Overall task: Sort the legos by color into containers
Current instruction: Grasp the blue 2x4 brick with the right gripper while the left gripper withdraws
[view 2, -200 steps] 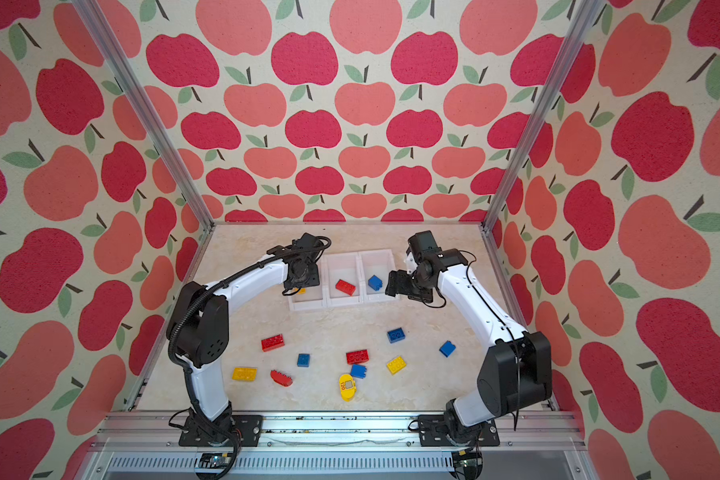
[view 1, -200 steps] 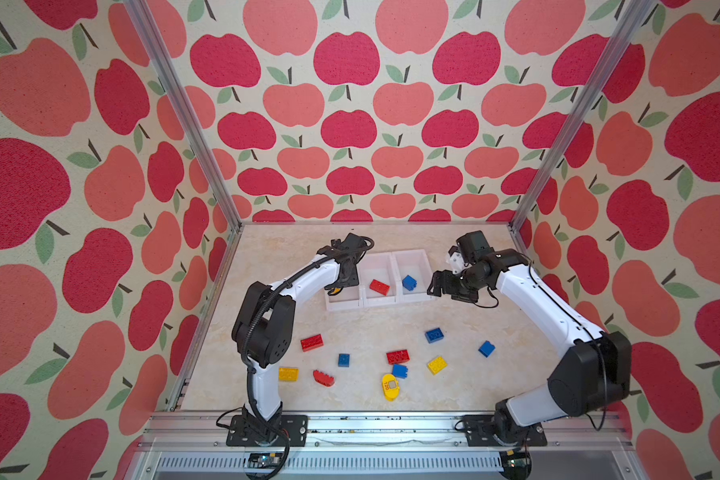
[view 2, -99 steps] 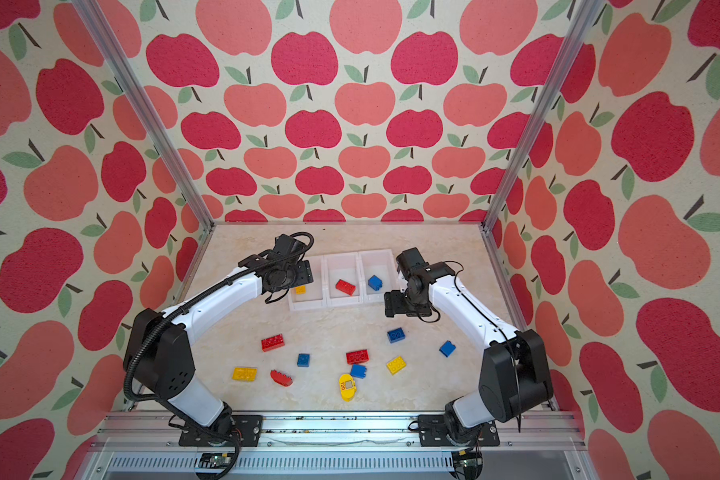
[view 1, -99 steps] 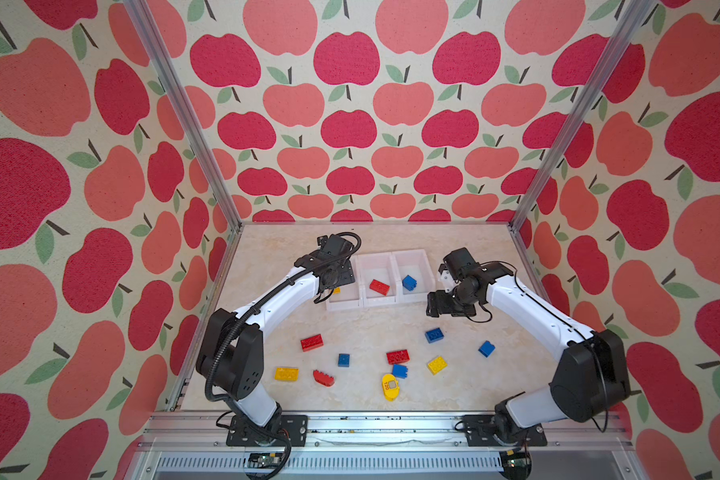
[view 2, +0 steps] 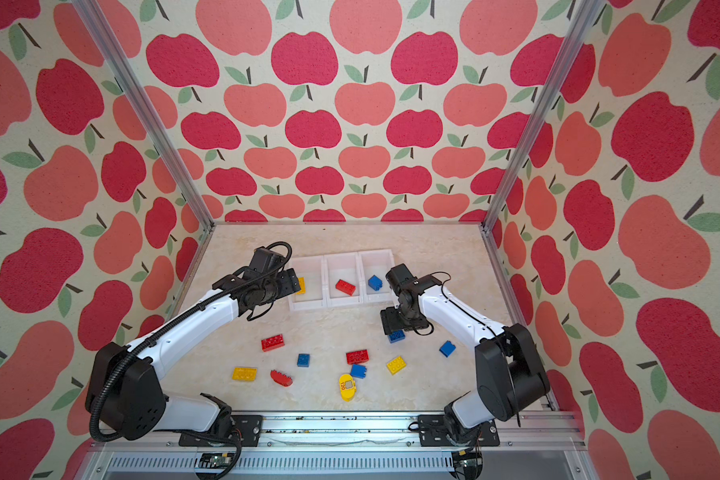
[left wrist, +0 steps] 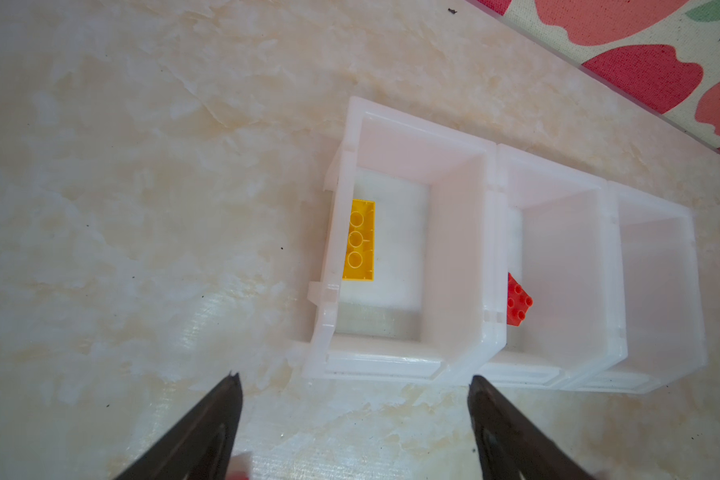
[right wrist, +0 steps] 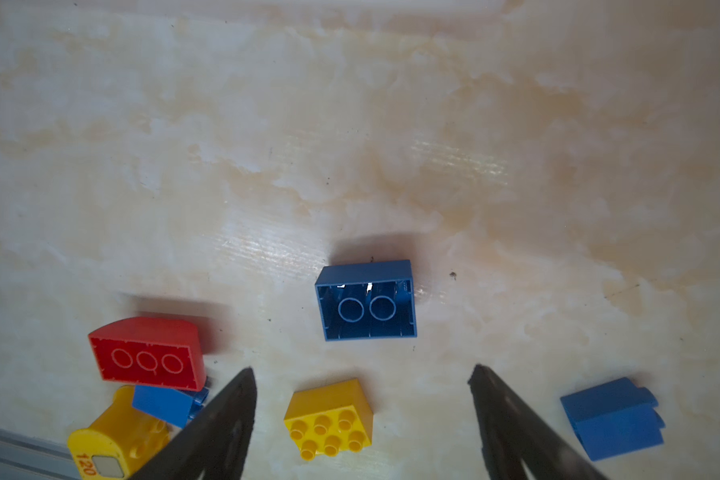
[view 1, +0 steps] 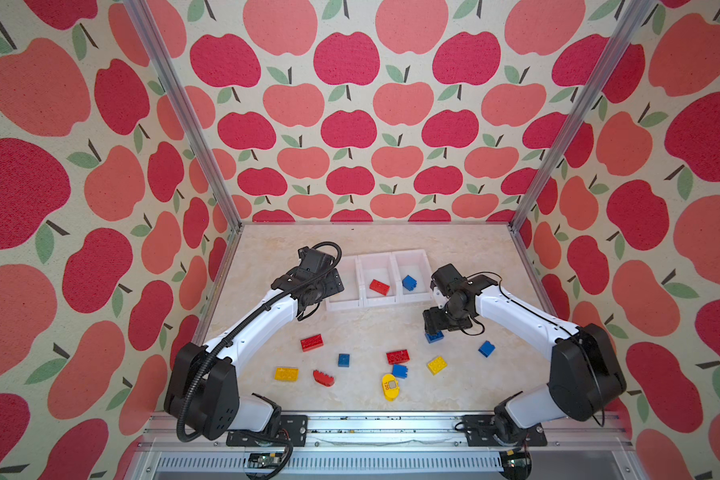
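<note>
Left gripper [left wrist: 354, 380] jaws apart, empty, near containers [left wrist: 454, 257]; yellow brick [left wrist: 358, 241] in end bin; right gripper [right wrist: 362, 372] jaws apart, empty, above upturned blue brick [right wrist: 366, 307].

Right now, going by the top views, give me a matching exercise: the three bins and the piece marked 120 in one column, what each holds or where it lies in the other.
1 leftmost bin
2 middle bin
3 rightmost bin
4 yellow piece marked 120

A holds a blue brick
B lies on the table
C holds a yellow brick
D holds a red brick

Pairs: 1-C, 2-D, 3-A, 4-B
</note>
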You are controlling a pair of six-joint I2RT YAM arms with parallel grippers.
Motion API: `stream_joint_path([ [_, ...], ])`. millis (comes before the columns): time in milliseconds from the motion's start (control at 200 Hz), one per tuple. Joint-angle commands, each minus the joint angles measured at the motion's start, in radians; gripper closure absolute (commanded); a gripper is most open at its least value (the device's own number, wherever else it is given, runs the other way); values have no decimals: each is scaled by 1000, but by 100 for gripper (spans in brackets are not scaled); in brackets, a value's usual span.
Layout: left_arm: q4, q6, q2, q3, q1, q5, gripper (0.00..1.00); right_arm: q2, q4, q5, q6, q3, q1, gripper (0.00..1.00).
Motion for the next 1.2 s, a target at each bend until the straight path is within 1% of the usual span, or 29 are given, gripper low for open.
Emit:
stream_joint_path([
  [0,9,-22,-28,-24,7,11,11,29,34,17,-8,-25,11,17],
  [285,11,-31,-38,-41,8,14,11,98,72,31,-27,-21,19,18],
  [830,21,-38,-31,-48,20,20,11,182,83,71,-44,-2,44,31],
  [935,22,-39,-31,-53,25,23,11,190,81,76,-44,5,45,35],
  [996,23,-38,-32,-55,28,27,11,194,79,76,-44,7,46,40],
  [1101,23,-40,-37,-62,34,31,11,197,76,76,-41,12,47,44],
  [1196,24,-43,-45,-71,39,34,11,196,72,77,-38,15,48,51],
])
